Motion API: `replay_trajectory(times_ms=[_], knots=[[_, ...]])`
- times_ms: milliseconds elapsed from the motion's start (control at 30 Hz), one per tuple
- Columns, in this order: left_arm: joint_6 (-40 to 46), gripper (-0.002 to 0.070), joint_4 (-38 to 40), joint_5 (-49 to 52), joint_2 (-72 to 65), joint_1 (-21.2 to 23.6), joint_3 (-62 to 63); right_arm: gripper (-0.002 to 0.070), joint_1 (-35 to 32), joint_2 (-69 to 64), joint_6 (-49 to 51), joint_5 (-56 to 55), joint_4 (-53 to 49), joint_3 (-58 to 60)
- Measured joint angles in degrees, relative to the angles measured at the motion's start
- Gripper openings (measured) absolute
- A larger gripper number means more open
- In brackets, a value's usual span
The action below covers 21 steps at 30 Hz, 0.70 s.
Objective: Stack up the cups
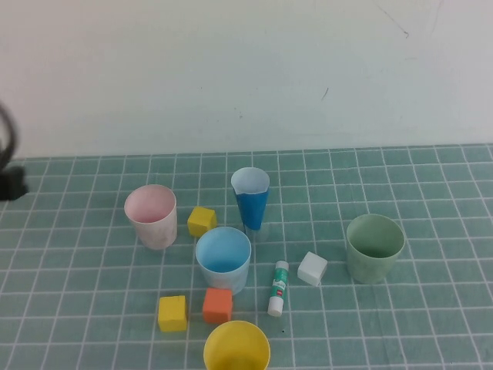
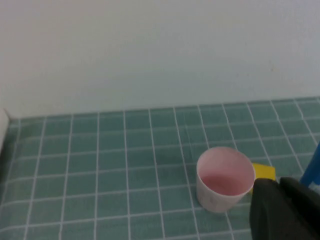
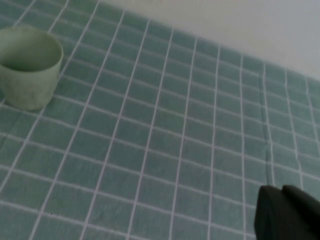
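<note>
Worktop [image 1: 69,254] is a teal mat with a white grid, running back to a plain off-white wall [image 1: 231,69] (a few faint scuffs on it).

Cups all upright, unstacked, none touching:
- pink cup [image 1: 151,216] at left
- light blue cup [image 1: 223,259] centre
- yellow cup [image 1: 236,350] at the near edge, partly cropped
- pale green cup [image 1: 374,247] off to the right, well apart from the rest

The dark blue cup [image 1: 251,199] (narrower, white inside) stands behind the light blue one.

Clutter:
- yellow block [image 1: 202,221] between the pink cup and the dark blue cup
- second yellow block [image 1: 172,313] beside an orange block [image 1: 217,305], both just in front of the light blue cup
- glue stick [image 1: 278,287] lying flat
- white block [image 1: 312,268] right of it

Left gripper [image 2: 285,210]: only a dark blurred mass in the left wrist view, near the pink cup; it's closed, holding nothing. A dark part of the left arm [image 1: 9,162] shows at the left edge of the high view.

Right gripper [image 3: 287,215]: dark mass in the right wrist view over bare mat, well apart from the pale green cup; it's closed and empty too. It's out of frame in the high view.
</note>
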<state>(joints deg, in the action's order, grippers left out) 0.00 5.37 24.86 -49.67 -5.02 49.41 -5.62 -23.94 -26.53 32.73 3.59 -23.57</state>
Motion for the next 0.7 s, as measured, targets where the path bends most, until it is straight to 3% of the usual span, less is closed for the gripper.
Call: replay_trajectory(times_ms=[133,200,300,400,467,700], knots=[[0.82,0.0004,1.41,2.34,-12.83,0.00,5.07,-0.0003,0.00,-2.00,-0.89,1.85,-0.03,0.00],[2.03,0.0041,1.41,2.47,-17.57,0.00,7.16,-0.0002,0.00,-2.27,-1.50,2.33,0.13,0.00],[5.17,0.0187,2.27,2.47,-25.17,0.00,10.56,-0.0003,0.00,-2.37,-1.72,2.63,0.41,0.00],[8.16,0.0397,5.53,3.32,-32.96,0.00,14.32,-0.0002,0.00,-2.37,-1.72,2.62,1.04,0.81],[10.63,0.0487,7.48,5.43,-37.96,0.00,17.48,-0.0003,0.00,-2.37,-1.83,2.36,1.53,1.50],[12.46,0.0546,8.75,9.98,-51.49,0.00,26.52,-0.0002,0.00,-2.48,-1.83,-0.41,2.62,3.43]])
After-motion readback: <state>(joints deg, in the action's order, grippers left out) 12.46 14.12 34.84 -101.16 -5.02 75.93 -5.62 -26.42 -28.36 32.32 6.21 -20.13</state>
